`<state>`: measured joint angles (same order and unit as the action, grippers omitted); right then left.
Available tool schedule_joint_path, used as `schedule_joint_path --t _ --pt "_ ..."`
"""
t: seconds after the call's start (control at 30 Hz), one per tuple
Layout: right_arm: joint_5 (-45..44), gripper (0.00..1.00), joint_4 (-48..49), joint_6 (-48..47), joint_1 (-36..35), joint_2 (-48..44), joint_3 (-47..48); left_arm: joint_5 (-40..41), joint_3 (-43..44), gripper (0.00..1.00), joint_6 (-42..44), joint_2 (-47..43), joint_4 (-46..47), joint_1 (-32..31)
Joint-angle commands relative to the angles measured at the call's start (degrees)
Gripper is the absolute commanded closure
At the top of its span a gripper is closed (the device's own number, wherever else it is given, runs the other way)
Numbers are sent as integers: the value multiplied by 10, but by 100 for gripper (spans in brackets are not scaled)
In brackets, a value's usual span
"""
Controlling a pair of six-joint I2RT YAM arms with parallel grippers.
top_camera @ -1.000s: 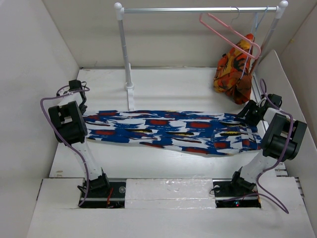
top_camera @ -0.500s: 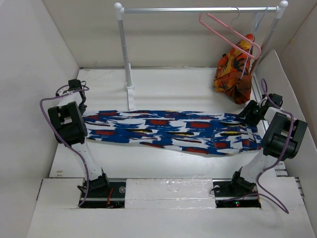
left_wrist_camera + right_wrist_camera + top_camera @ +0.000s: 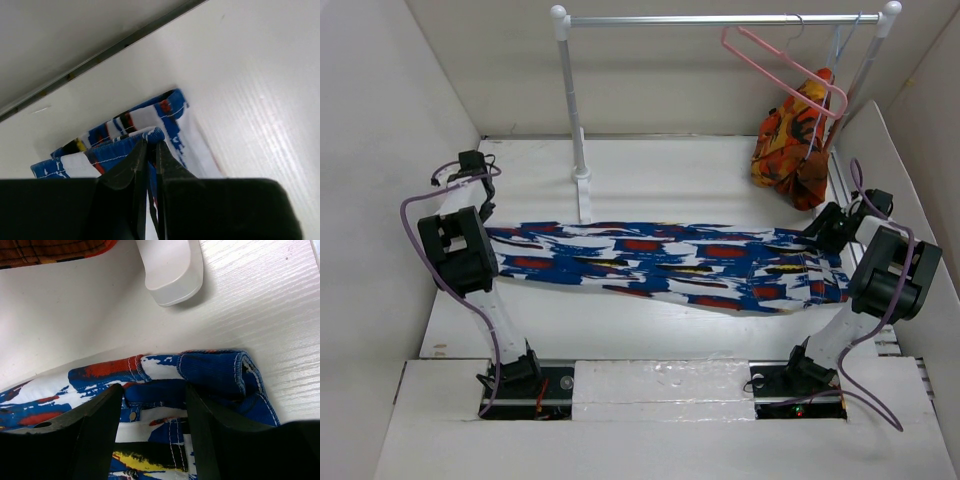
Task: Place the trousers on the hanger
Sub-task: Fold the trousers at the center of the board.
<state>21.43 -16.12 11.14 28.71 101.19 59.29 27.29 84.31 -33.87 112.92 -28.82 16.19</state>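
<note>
The left gripper (image 3: 150,144) is clamped on the trousers (image 3: 660,262) at 1 hem (image 3: 125,142). The right gripper (image 3: 154,390) straddles the waistband (image 3: 220,371), jaws apart

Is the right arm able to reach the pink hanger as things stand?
Probably yes: the hanger hangs from the rail on that arm's side with nothing between; the right gripper is open, astride the trousers.

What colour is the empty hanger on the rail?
The thin triangular hanger is pink; top view shows it best.
</note>
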Motion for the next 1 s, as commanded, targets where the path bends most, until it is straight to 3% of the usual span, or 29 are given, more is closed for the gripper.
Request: schedule_joint_path --t 0.0,0.27,0.43,0.5,0.57,0.6,0.73,0.83,0.97 --pt "-66 41 -1 -27 23 2 17 32 66 100 8 23 14 2" --pt "-59 40 2 -28 23 -11 22 36 150 100 10 108 -4 7" --pt "-34 38 -3 -32 23 -32 37 24 142 100 19 113 25 7" --pt "-22 36 -8 -33 17 -55 40 -2 131 87 21 110 28 7" --pt "-14 36 -13 -38 17 -76 36 -8 124 64 5 107 18 7" --pt "-8 35 -29 -42 17 -96 36 -23 119 53 3 93 21 12" --pt "-5 35 -47 -51 12 -192 -11 -69 50 42 -22 -14 77 12" --pt "-43 35 -62 -34 24 -285 -72 -114 -19 42 -34 -113 124 -30" --pt "-86 35 -75 12 78 -373 -169 -166 -163 49 -42 -243 189 -167"
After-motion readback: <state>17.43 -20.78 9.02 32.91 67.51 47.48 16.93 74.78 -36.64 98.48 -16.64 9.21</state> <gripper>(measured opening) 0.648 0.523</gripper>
